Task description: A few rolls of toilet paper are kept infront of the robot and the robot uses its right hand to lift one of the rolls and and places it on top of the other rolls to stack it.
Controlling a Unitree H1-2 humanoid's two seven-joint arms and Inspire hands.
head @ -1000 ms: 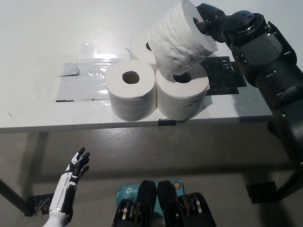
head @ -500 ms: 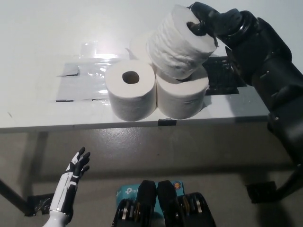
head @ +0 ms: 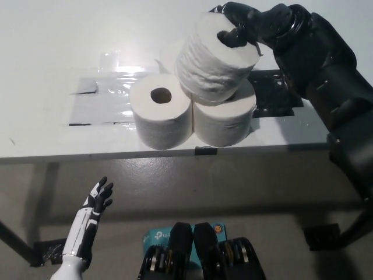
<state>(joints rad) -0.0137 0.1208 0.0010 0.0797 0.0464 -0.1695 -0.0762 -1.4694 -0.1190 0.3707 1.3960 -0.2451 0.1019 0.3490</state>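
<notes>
While hanging low and idle well below and to the left of the working robot hand, left robot hand (head: 96,201): white, fingers spread, holding nothing, off the table and out of the way.

Above it, table (head: 46,128) edge, white top, with a shiny taped patch (head: 105,102) left of the rolls.

Nearest on the table, two toilet rolls standing upright, side by side and touching: front left roll (head: 161,111) with its core hole showing, front right roll (head: 226,119) directly under the carried one. Set close together, likely so that they make a steady base for a stack.

Behind them, partly hidden, a back roll (head: 169,56); only its top edge visible.

Over the group, lifted roll (head: 215,57), tilted on its side with the core facing up and right, resting against or just above the front right roll; contact unclear. Not yet level, but already being released.

Farthest and highest, right robot hand (head: 250,26), black, opening on the lifted roll with a finger hooked into the core and others around the outer rim, a hold that suits soft paper. Beneath the arm, a dark mat (head: 274,93) on the table.
</notes>
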